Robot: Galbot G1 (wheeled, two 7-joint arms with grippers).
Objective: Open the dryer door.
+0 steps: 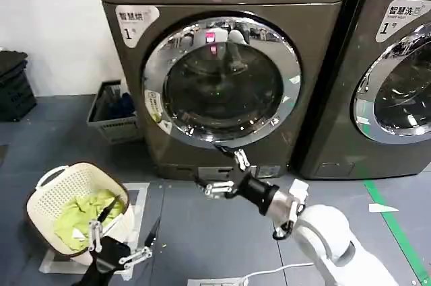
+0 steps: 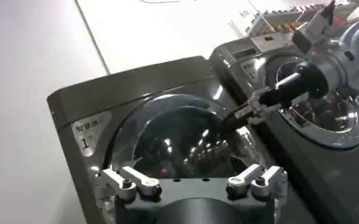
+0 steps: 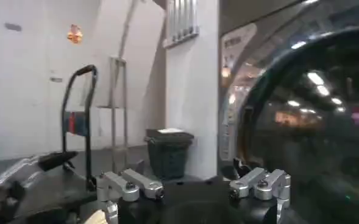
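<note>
Left gripper (image 1: 120,242), fingers spread, parked at seven o'clock beside the laundry basket (image 1: 50,185); right gripper (image 1: 225,173), fingers spread and empty, just below six o'clock of the closed dryer door (image 1: 221,81) on the centre machine.

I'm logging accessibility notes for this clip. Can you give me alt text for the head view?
The dryer door, a chrome-ringed porthole of dark glass, is shut, with the right claw open just below its lower rim. The left claw hangs open low beside a cream laundry basket holding yellow-green cloth. A neighbouring machine stands at right.
</note>
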